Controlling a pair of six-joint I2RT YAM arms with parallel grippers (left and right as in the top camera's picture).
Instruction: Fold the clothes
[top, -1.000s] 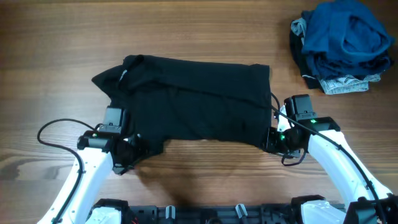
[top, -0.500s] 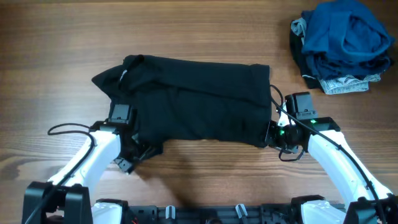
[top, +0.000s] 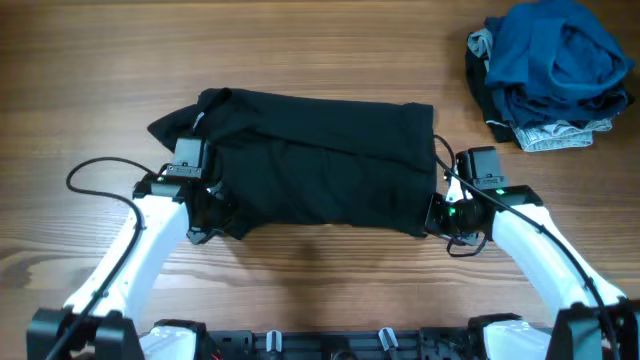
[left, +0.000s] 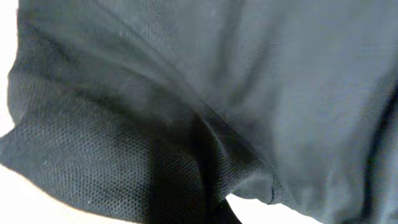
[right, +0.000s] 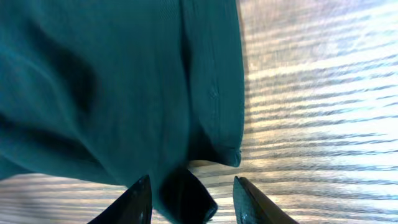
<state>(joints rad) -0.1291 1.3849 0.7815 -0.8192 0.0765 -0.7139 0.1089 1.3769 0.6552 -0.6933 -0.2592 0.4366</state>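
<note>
Black T-shirt (top: 320, 160) lies spread crosswise on the bench (top: 330, 50), partly folded, with a diagonal crease across the upper half. One sleeve pokes out at the left end. Pile of other garments (top: 550, 70), blue on top with dark and grey beneath, sits at the far right corner, well apart and untouched.

Left tool (top: 205, 215) is at the shirt's near left corner. Its wrist view is filled with black knit, and it is clenched.

Right tool (right: 191, 190) is at the near right corner. Its fingers are spread and not closed, and a bunched fold of cloth lies between them. That fold sits closer to one finger, with bare bench showing beside the other. The hem corner (right: 230, 155) lies just ahead of the fingers.

Judged stage: taking hold of the near edge at both corners for a fold away from the robot.

Risks:
- The right tool may close on only the off-centre fold. The thin fabric could then slip free on the lift, leaving one corner behind and skewing the fold.
- Either tool may pinch only the top ply where the shirt is doubled. The layers would then peel apart.
- If the two corners rise unevenly, the soft cloth would drag and the existing crease would come undone.
</note>
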